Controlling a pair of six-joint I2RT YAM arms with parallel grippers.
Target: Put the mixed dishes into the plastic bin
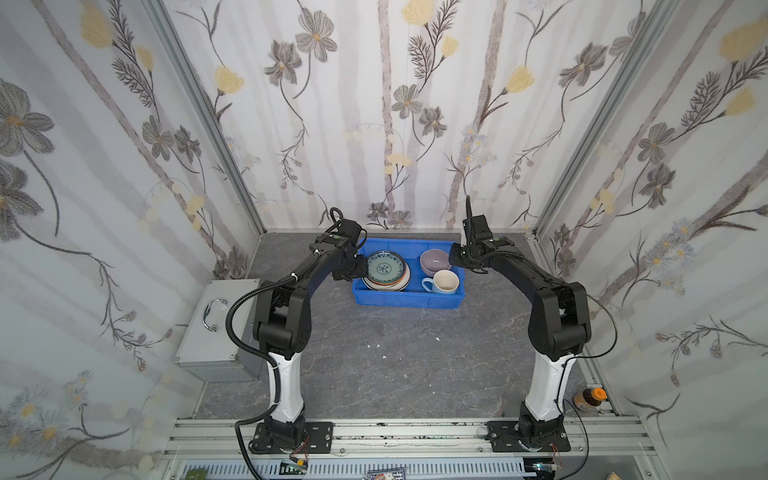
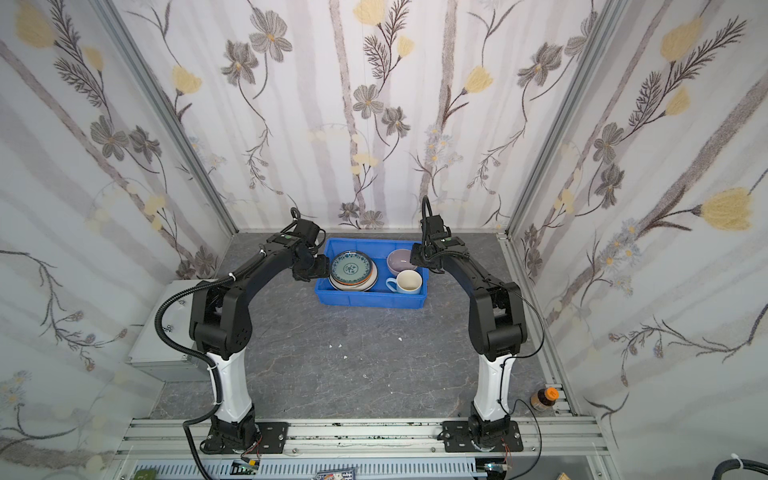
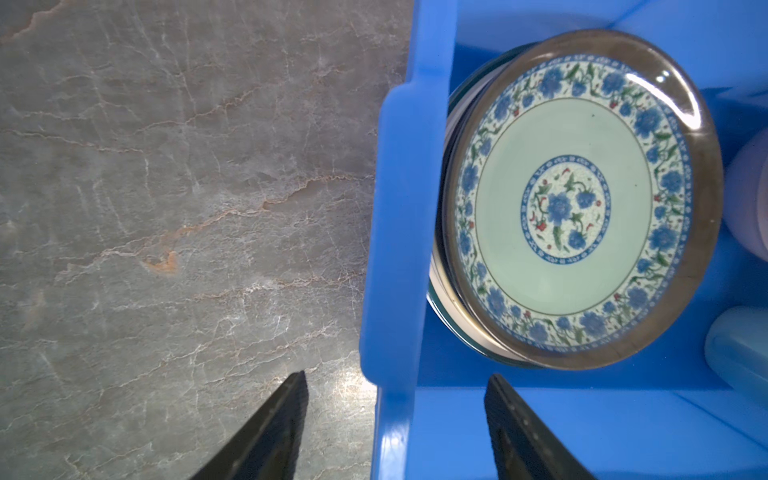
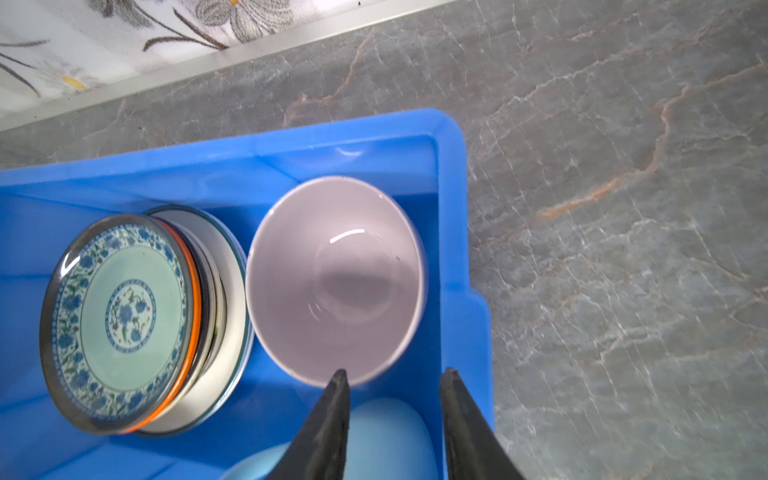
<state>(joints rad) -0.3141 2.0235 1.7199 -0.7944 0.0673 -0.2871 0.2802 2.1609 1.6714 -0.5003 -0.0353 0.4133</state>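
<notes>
Left tool (image 3: pixel 397 376) and right tool (image 4: pixel 395 372) gape over one bin (image 1: pixel 407 300): five plates (image 1: pixel 384 269), one bowl (image 1: pixel 433 260), one mug (image 1: pixel 445 282).

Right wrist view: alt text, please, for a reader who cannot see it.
A lilac bowl sits in the blue plastic bin, beside a stack of plates topped by a teal-patterned plate. The open right claw hangs over a pale-blue mug; grey marbled table lies outside.

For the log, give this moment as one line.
blue plastic bin: round plate stack, lilac bowl, pale-blue mug inside; left hand: open over bin rim; right hand: open
</notes>
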